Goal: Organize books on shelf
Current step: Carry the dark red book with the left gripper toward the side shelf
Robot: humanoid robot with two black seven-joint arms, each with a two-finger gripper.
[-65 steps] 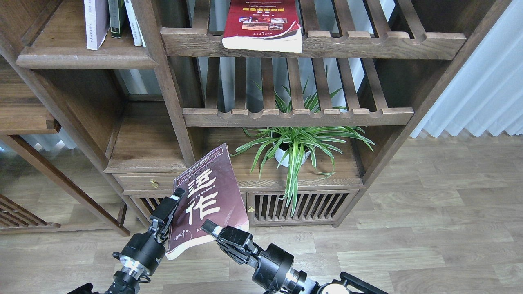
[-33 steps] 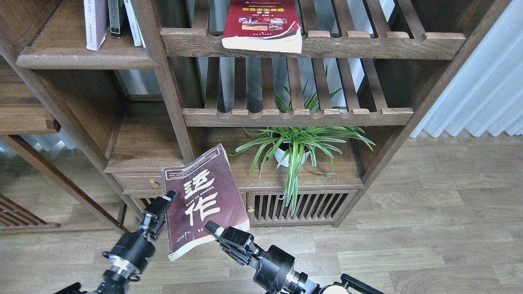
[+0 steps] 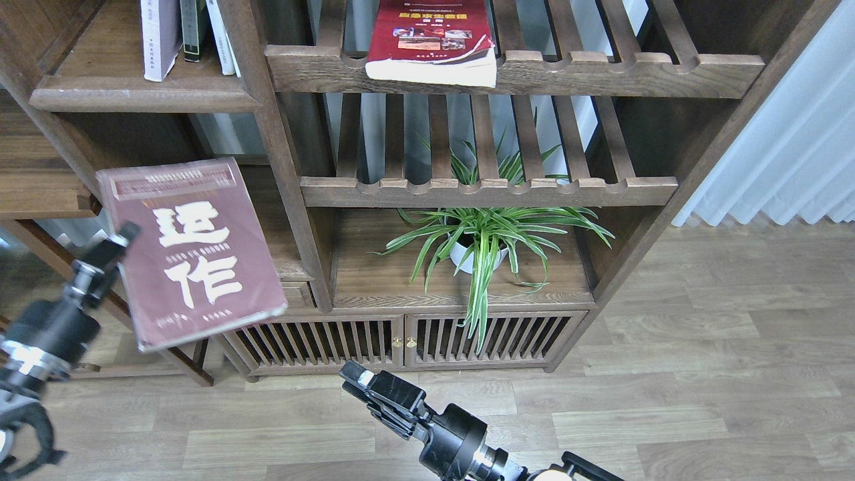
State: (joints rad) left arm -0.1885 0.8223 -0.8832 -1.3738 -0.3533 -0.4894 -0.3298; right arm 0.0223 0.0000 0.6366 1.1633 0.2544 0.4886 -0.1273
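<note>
Now the left gripper (image 3: 119, 242) holds the maroon book (image 3: 190, 250) by its left edge, the jaws closed on that edge near mid-height; one dark finger (image 3: 107, 248) lies over the cover margin and the other cannot be made out behind the book. The book hangs in the air with its front cover facing the camera, the white characters reading upright, the whole volume tilted slightly with its top leaning left. Nearly all of the book extends to the right of the jaws. It is clear of any surface, hanging in front of the bookcase's left bay and below the solid shelf (image 3: 143, 100).

On that solid shelf, above the maroon book, stands the lavender-white book (image 3: 159, 37), upright, spine out, just beside a dark green volume (image 3: 194, 30) and a white volume (image 3: 220, 37).

The red book (image 3: 433, 40) lies flat on the upper slatted rack (image 3: 601, 67), right of the solid shelf, its page edge overhanging the scalloped front rail.

The right gripper (image 3: 361, 381) sits low, well below and to the right of the maroon book, apart from it and holding nothing. It is seen end-on and dark; whether its jaws are parted cannot be told.

A potted spider plant (image 3: 484, 240) stands in the lower bay under the lower slatted rack (image 3: 487, 192), right of the maroon book.
</note>
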